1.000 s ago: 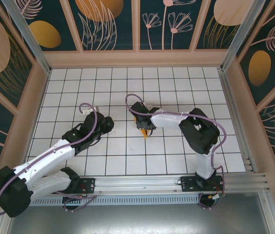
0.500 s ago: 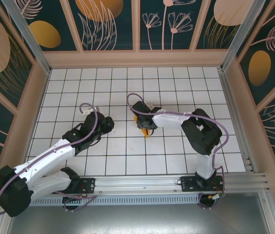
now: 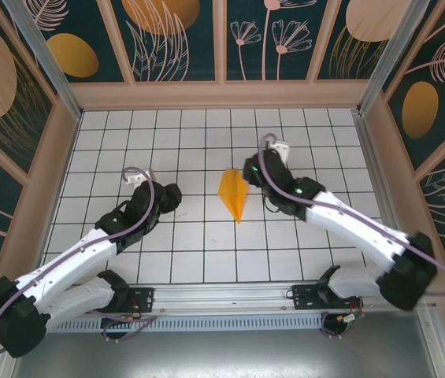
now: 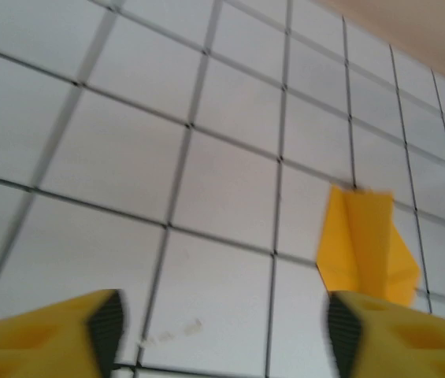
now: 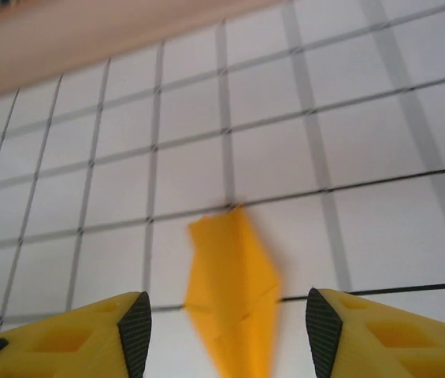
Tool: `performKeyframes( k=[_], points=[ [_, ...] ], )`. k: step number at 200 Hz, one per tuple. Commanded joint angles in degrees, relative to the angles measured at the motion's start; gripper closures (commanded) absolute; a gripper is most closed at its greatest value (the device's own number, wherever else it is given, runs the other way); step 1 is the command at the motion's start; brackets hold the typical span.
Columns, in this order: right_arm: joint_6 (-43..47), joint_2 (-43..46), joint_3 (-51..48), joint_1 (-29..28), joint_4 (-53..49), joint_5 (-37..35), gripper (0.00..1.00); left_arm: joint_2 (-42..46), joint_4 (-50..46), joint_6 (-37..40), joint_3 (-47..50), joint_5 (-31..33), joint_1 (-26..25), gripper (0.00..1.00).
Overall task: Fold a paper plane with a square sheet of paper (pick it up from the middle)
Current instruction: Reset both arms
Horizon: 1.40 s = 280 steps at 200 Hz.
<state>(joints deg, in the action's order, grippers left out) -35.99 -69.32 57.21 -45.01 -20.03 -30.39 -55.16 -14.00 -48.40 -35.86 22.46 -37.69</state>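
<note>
Paper plane (image 3: 233,195): slim orange-yellow dart, centre crease, lying flat.
Left gripper (image 4: 220,327): jaws apart, empty.
Right gripper (image 5: 222,327): jaws apart, empty.

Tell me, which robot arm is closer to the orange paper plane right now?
Right. The right arm ends just beside the paper plane, at its upper right; the left arm ends farther off, to its left.
</note>
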Motion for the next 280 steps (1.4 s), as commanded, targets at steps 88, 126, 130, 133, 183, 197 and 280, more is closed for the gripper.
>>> performKeyframes(
  k=[88, 126, 130, 133, 183, 197, 280],
  points=[
    [30.3, 3.5, -37.3, 36.0, 50.7, 5.9, 0.36, -4.0, 46.2, 39.1, 19.3, 34.4, 17.9, 0.01],
    [38.0, -6.0, -41.4, 38.0, 71.9, 14.4, 0.36, -20.2, 65.7, 44.1, 19.9, 27.4, 22.4, 0.01],
    [38.1, -6.7, -41.8, 38.4, 73.8, 15.6, 0.36, -21.8, 68.9, 44.5, 20.1, 26.9, 22.5, 0.01],
    [38.2, -7.1, -42.3, 38.8, 75.1, 16.7, 0.36, -22.7, 69.5, 45.4, 19.9, 26.6, 22.6, 0.01],
    [39.7, -11.3, -48.9, 42.5, 94.2, 28.9, 0.36, -30.9, 91.2, 48.3, 22.8, 11.6, 27.3, 0.01],
    [39.9, -14.1, -49.2, 42.5, 97.3, 28.9, 0.36, -29.0, 87.1, 47.1, 22.7, 7.2, 28.6, 0.01],
    [34.8, -19.0, -44.5, 46.0, 92.8, 26.9, 0.01, -32.4, 90.4, 41.6, 23.8, -3.2, 35.7, 0.01]
  ],
)
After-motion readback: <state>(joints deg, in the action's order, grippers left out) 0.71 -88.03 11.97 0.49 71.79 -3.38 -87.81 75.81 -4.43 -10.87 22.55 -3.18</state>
